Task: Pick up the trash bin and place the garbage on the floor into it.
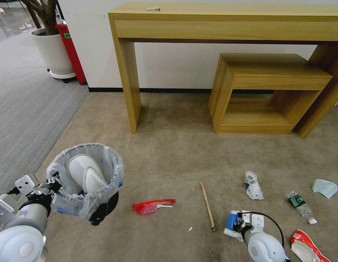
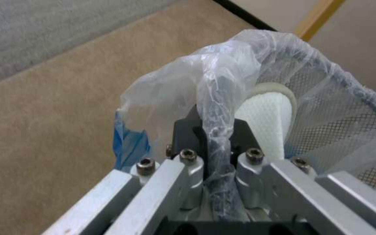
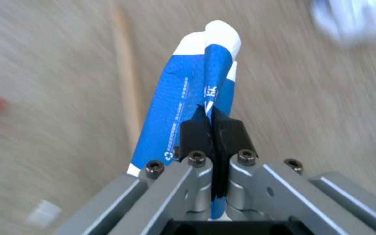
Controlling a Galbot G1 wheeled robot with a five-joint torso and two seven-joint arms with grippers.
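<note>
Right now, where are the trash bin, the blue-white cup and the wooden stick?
trash bin (image 1: pixel 72 203), head view, bag-covered side wall.
blue-white cup (image 3: pixel 170 111), right wrist view, flattened blue side.
wooden stick (image 1: pixel 207 205), head view, middle of its length.

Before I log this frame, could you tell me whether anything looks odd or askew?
The trash bin hangs tilted: the left gripper pinches only its bag-covered rim. A white slipper sticks up inside. The right gripper clamps a crushed blue-white cup.
</note>
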